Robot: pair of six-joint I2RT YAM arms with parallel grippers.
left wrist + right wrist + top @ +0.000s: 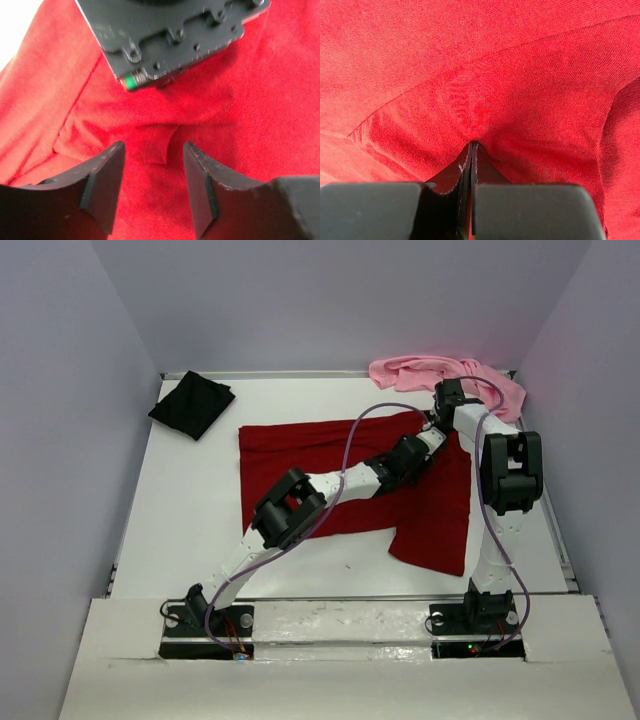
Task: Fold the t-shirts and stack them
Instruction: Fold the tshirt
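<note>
The dark red t-shirt point(300, 455) lies spread across the middle of the white table, with its right part hanging down toward the front. My right gripper point(437, 422) presses on the shirt's upper right area. In the right wrist view it point(473, 144) is shut, with dark red cloth point(495, 75) pinched at its tips. My left gripper point(424, 440) reaches across right beside it. Its jaws point(153, 146) stand open over a small raised fold of the red cloth point(260, 100). The black t-shirt point(192, 404) lies folded at the back left. The light pink t-shirt point(440, 370) is crumpled at the back right.
The right arm's black wrist housing point(170, 35), with a green light, sits just beyond my left fingers. Pale walls close in the white table point(190, 530) on three sides. A metal rail runs along its right edge point(556, 530).
</note>
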